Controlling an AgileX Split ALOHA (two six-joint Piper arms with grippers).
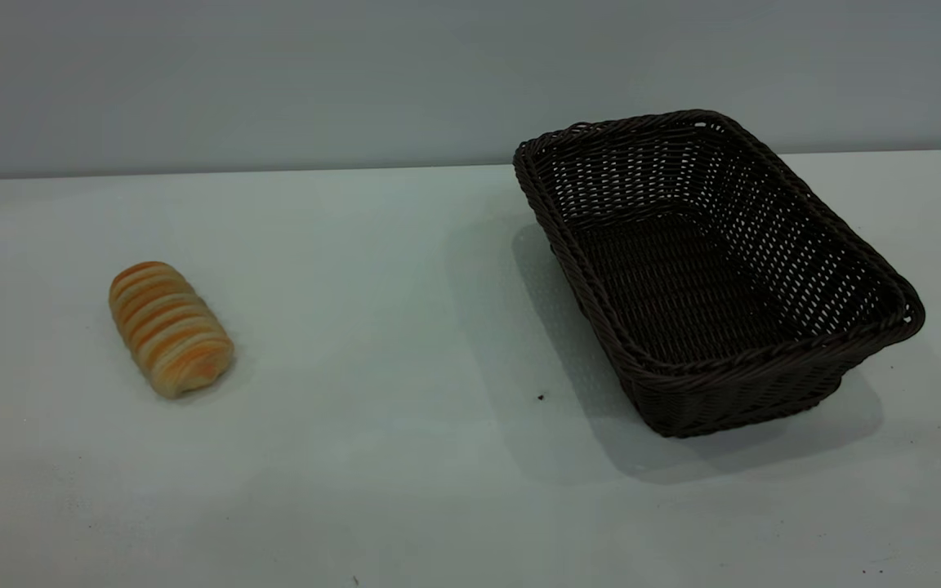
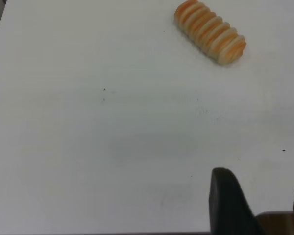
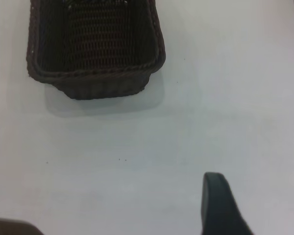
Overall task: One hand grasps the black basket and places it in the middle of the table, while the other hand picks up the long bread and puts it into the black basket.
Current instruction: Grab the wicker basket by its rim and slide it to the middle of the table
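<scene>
The black basket [image 1: 707,269] stands empty on the table's right side, a dark woven wicker rectangle; it also shows in the right wrist view [image 3: 95,49]. The long bread [image 1: 170,328] lies on the table's left side, golden-orange with pale stripes; it also shows in the left wrist view [image 2: 210,32]. Neither arm shows in the exterior view. My left gripper [image 2: 257,188] is open and empty above bare table, well short of the bread. My right gripper [image 3: 255,193] is open and empty above bare table, apart from the basket.
The white-grey table [image 1: 405,343] carries a few tiny dark specks [image 1: 541,397]. A plain grey wall [image 1: 274,73] runs behind its far edge. A wide bare stretch lies between bread and basket.
</scene>
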